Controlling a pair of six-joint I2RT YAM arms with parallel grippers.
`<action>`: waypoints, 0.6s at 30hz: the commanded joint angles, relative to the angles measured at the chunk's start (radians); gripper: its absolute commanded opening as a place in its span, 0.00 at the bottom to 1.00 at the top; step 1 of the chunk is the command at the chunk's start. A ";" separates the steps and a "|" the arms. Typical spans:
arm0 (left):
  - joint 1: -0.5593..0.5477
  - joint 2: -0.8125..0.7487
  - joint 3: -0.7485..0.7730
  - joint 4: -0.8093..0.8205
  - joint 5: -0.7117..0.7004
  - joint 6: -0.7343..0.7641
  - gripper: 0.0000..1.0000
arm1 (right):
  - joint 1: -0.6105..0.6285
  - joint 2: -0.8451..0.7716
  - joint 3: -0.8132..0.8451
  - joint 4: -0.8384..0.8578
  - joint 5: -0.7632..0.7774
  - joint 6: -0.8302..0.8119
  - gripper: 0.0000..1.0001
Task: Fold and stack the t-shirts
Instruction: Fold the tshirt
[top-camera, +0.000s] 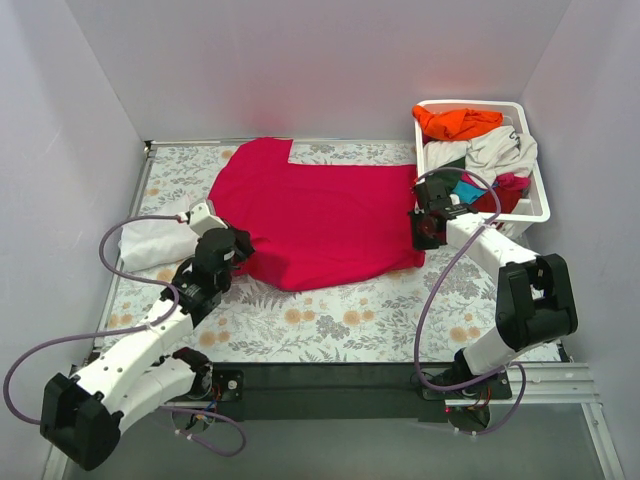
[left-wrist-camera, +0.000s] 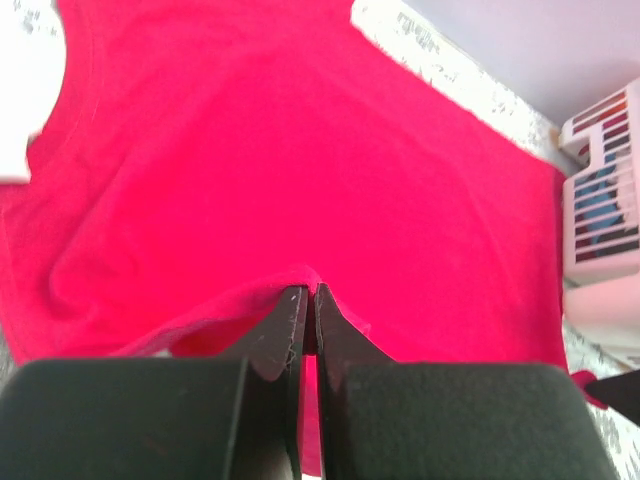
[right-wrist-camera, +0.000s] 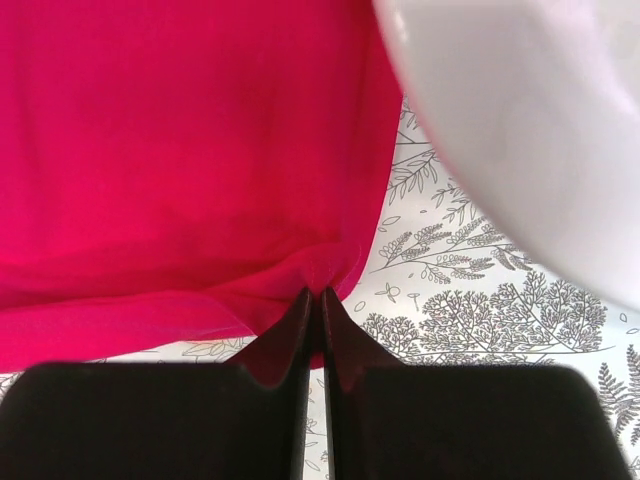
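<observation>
Crimson t-shirt (top-camera: 320, 220): there it is, spread wide across the middle of the overhead view. It lies mostly flat on the table, with one sleeve poking toward the upper left.
Left gripper (top-camera: 238, 255): down at the shirt's lower-left edge in the overhead view. In its own wrist view the left gripper (left-wrist-camera: 308, 300) has its jaws pressed together on a raised ridge of the crimson cloth, which puckers right at the tips.
Right gripper (top-camera: 425, 225): over at the shirt's right edge, just beside the basket. In its wrist view the right gripper (right-wrist-camera: 315, 300) is clamped tight too, and the crimson hem bunches into a small peak between the tips.
White t-shirt (top-camera: 150, 242): folded at the left of the table, touching the crimson one near its collar. It shows in the upper-left corner of the left wrist view (left-wrist-camera: 25, 90).
Basket (top-camera: 535, 195): white and slotted, in the upper right of the overhead view and heaped with clothes.
Orange t-shirt (top-camera: 455, 122): on top of the pile, at the basket's far-left corner.
Off-white t-shirt (top-camera: 500, 150): bundled just right of the orange one, with a bit of teal cloth lower in the heap.
Table (top-camera: 330, 320): floral-patterned, and bare along the near strip below the crimson shirt.
</observation>
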 joint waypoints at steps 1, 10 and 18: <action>0.080 0.066 0.047 0.183 0.093 0.134 0.00 | -0.016 0.010 0.062 0.026 0.000 -0.028 0.01; 0.146 0.201 0.096 0.349 0.208 0.248 0.00 | -0.028 0.004 0.080 0.026 0.000 -0.033 0.01; 0.208 0.234 0.110 0.427 0.264 0.306 0.00 | -0.039 -0.021 0.071 0.031 0.021 -0.024 0.01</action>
